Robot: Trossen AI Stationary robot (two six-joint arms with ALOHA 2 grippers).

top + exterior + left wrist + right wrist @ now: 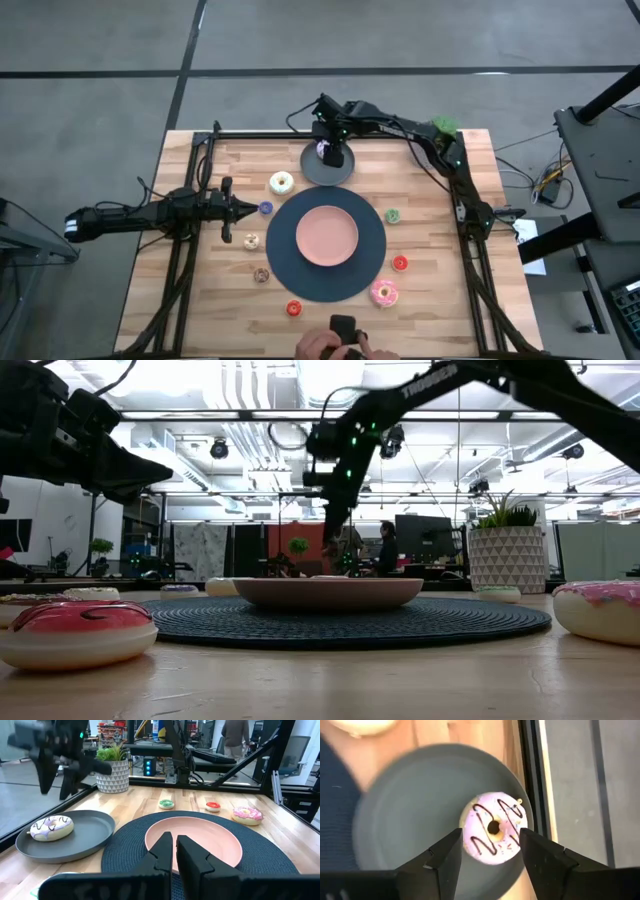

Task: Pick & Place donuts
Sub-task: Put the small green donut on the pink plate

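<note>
A wooden table [430, 320] carries a round dark woven mat [372, 262] at its middle, with a pink plate [326, 236] centred on it. A smaller grey plate [316, 172] lies just beyond the mat, near the table's far edge. A potted plant [113, 769] in a patterned white pot stands at the far right corner. A person's hands [335, 345] holding a dark object show at the near edge.

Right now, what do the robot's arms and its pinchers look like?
Both arms are dark and thin, made of jointed pieces. The right arm has black cables running along it, small green lights near its wrist, and white letters on its side in the low view. The left arm looks like a long dark tube. Each gripper, left and right, has two black, wedge-shaped fingers.
</note>
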